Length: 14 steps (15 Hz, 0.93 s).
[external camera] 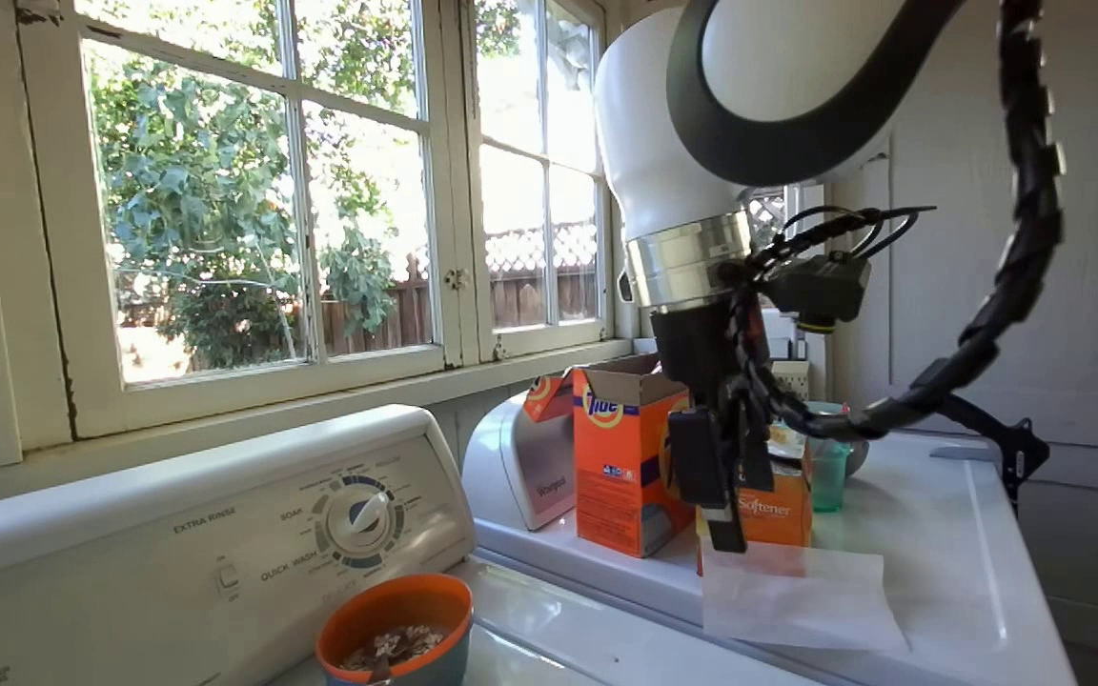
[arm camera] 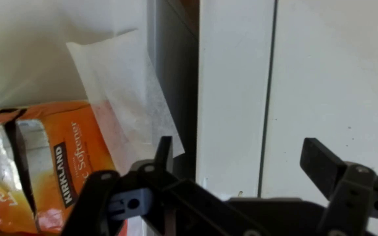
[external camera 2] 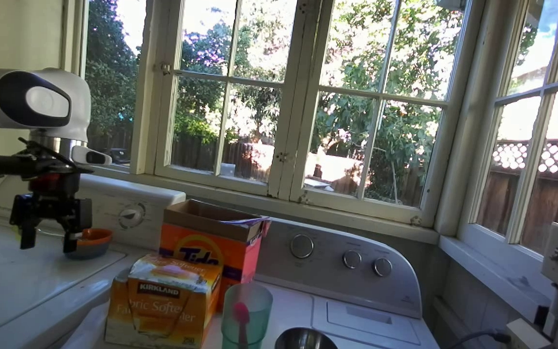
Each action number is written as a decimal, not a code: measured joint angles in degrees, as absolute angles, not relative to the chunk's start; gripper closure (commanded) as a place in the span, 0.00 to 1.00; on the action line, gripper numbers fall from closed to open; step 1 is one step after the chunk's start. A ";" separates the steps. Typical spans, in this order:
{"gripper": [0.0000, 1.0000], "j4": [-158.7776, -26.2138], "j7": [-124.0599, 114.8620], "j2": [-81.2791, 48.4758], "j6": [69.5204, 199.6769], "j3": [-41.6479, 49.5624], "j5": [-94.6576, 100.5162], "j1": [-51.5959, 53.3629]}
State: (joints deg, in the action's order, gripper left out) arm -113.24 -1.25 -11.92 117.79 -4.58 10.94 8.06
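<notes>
The fingers (arm camera: 320,164) are spread wide, their tips well apart, and they hold nothing. Between them, in the wrist view, show the edge of the washer (arm camera: 235,98) and part of a dark gap beside it. The nearest thing is the sheet (arm camera: 123,82), thin and white. It lies on the counter (external camera: 959,562) next to the softener box (external camera 2: 158,315), with a corner jutting over that gap. In the wrist view a fingertip covers a bit of this corner; how far above the sheet it stands is hard to tell.

The softener box runs out of the wrist view at left and bottom, and in an exterior view the fingers hide part of it. It in turn hides most of the sheet and the lower part of the Tide box (external camera 2: 201,242) in an exterior view. The green cup (external camera 2: 259,315) bears a pink item (external camera 2: 241,312), blurred through its wall. The metal bowl (external camera 2: 305,339) is cut by the bottom edge there. The pot (external camera: 444,657), on the washer, is cut off below, its contents unclear.
</notes>
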 measured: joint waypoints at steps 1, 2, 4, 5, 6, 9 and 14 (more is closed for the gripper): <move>0.00 -113.96 -0.38 -11.96 119.56 -4.39 13.61 8.03; 0.00 -114.87 0.58 -12.01 121.35 -4.09 16.37 7.98; 0.00 -116.61 2.91 -12.28 125.45 -3.41 21.44 7.58; 0.00 -117.44 3.87 -12.44 127.54 -2.95 24.23 7.42; 0.00 -118.15 4.35 -12.62 129.23 -2.46 26.86 7.27; 0.00 -119.67 4.95 -13.13 132.01 -1.28 31.61 6.63; 0.00 -122.21 6.46 -13.29 132.30 -1.05 32.03 5.99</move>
State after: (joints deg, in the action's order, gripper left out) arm -122.21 6.46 -13.29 132.30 -1.05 32.03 5.99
